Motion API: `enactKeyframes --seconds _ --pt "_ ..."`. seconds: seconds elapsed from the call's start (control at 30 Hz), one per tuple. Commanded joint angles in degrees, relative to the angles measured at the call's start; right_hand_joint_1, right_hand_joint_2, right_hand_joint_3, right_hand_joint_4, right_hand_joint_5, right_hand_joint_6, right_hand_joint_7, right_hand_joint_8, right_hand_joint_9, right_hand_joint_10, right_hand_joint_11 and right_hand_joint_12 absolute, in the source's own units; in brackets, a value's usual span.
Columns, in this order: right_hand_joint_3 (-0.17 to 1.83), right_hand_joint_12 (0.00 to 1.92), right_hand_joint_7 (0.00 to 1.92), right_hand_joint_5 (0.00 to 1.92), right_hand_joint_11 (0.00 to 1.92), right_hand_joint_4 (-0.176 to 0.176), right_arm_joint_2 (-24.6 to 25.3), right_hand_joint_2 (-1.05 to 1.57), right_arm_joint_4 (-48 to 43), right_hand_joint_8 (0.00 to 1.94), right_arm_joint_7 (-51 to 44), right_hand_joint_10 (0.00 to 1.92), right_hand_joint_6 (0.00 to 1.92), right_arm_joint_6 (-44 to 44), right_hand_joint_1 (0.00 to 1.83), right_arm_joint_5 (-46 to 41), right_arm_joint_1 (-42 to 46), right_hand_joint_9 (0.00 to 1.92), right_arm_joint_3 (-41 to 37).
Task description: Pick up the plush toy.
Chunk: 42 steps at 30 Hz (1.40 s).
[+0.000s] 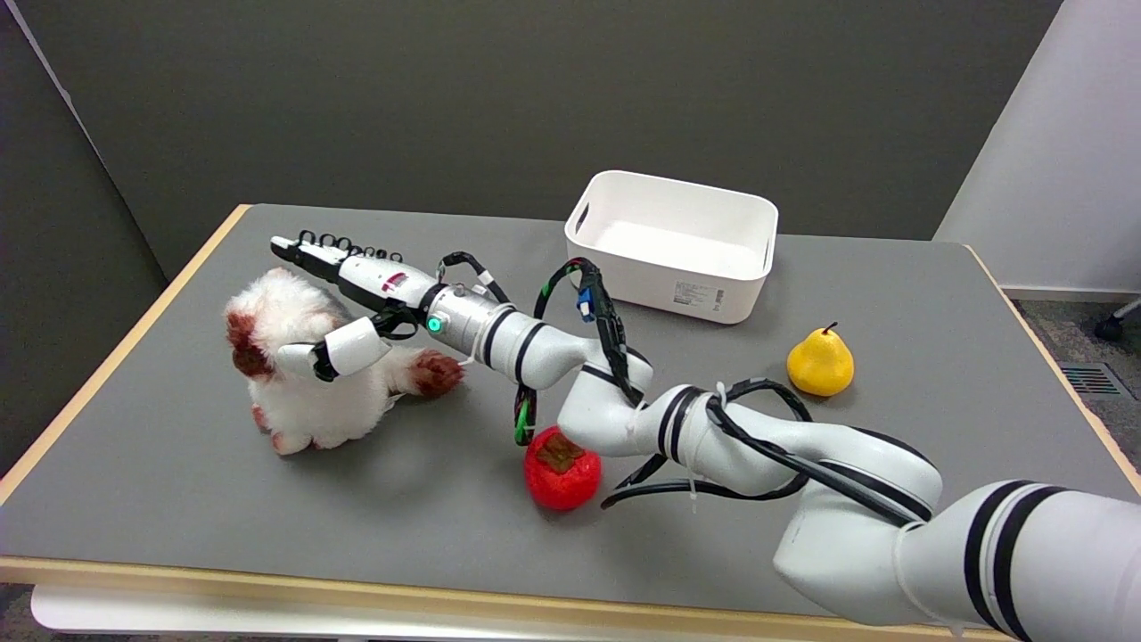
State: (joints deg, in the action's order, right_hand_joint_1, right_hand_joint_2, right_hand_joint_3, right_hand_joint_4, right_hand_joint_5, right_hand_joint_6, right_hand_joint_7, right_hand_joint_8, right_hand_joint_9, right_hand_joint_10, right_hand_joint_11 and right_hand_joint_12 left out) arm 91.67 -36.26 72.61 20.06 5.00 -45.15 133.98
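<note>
The plush toy (pixel 303 366), white fur with reddish-brown patches and paws, lies on the grey table at the left. My right hand (pixel 343 299) is stretched out over it from the right. Its fingers (pixel 307 251) extend straight past the toy's far side, and its thumb (pixel 334 352) lies against the toy's near side. The toy sits between thumb and fingers, with the fingers spread apart and not closed on it. The toy still rests on the table.
A red persimmon-like fruit (pixel 562 473) lies just under my forearm near the table's front. A yellow pear (pixel 820 361) stands to the right. A white plastic bin (pixel 673 245) sits at the back. The table's wooden edge (pixel 116 348) runs along the left.
</note>
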Motion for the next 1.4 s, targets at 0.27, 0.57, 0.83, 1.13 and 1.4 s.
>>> enactKeyframes --seconds 0.27,0.57,0.83,1.13,1.4 --pt "0.86 0.97 0.00 0.00 0.00 0.044 0.8 0.56 -5.0 0.00 -1.1 0.28 0.00 1.3 0.58 0.1 1.7 0.00 2.7" --pt "0.96 1.44 0.29 0.09 0.35 0.051 0.8 0.65 -4.6 0.34 -1.1 0.75 0.31 0.7 0.84 0.1 1.8 0.32 2.9" --pt "0.19 1.65 0.65 0.42 0.71 0.032 0.8 1.13 -4.4 1.42 -1.1 1.48 1.37 0.7 1.44 0.1 1.8 0.78 2.2" --pt "0.29 1.66 0.72 0.56 0.87 -0.101 0.8 1.12 -4.1 1.43 -1.3 1.49 1.58 0.7 1.32 0.1 1.5 0.79 1.8" --pt "0.37 1.67 0.77 0.59 0.87 -0.114 0.4 1.06 -4.6 1.39 -1.6 1.47 1.57 1.2 1.33 0.1 1.8 0.81 -1.5"
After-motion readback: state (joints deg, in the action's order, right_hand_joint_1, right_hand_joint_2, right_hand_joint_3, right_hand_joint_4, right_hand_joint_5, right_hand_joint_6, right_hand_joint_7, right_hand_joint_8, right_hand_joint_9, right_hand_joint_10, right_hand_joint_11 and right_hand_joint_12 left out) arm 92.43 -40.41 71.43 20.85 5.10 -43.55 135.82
